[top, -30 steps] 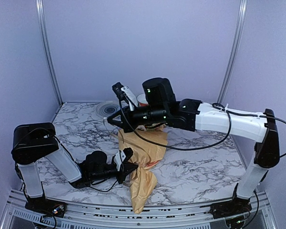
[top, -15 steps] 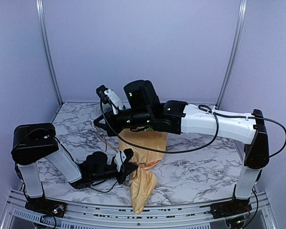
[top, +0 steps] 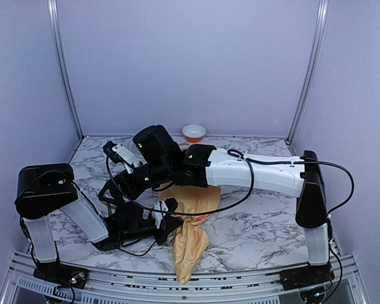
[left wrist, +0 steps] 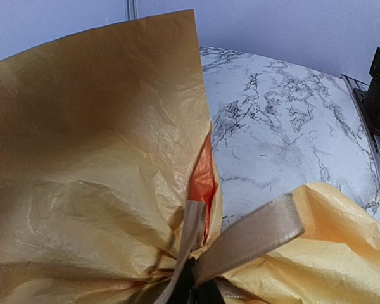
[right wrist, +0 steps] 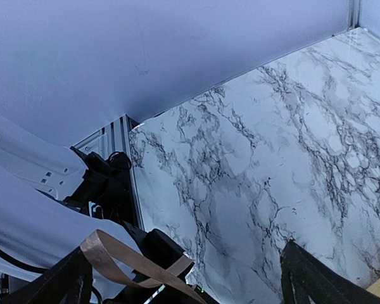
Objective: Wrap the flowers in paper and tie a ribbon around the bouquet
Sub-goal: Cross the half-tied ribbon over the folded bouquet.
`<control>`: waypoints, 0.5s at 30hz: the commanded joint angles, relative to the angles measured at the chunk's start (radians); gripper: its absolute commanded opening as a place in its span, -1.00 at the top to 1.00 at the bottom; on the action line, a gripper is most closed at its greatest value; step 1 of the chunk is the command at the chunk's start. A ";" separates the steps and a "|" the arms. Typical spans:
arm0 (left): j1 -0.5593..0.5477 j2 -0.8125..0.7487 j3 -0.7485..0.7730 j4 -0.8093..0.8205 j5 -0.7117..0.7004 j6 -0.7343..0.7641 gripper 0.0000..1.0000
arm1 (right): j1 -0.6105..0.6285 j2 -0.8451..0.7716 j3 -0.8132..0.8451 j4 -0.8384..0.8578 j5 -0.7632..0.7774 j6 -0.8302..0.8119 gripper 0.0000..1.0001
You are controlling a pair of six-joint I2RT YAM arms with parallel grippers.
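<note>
Now our left gripper [top: 166,219] lies low on the marble table [top: 259,221], near the front edge. Its jaws are clenched on the ribbon [left wrist: 253,231] at the pinched neck of the bouquet [top: 190,240], whose narrow end points toward us. The tan-yellow paper [left wrist: 82,158] flares beyond that neck, an orange sliver showing in the fold. Our right gripper [right wrist: 187,259] reaches across to the left, jaws released and spread wide, a loop of ribbon curling beside one finger. A small orange bowl [top: 194,132] sits at the far wall.
</note>
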 commanded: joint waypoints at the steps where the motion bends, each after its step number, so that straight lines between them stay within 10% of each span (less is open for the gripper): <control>1: -0.008 0.003 0.011 -0.017 -0.001 -0.002 1.00 | 0.001 -0.072 0.036 -0.007 0.015 -0.057 -1.00; 7: -0.007 0.004 0.012 -0.020 -0.002 -0.004 1.00 | 0.002 -0.122 0.069 -0.062 0.092 -0.135 -1.00; 15: -0.007 0.000 0.013 -0.032 -0.006 -0.004 1.00 | -0.018 -0.015 0.201 -0.386 0.756 -0.118 -0.98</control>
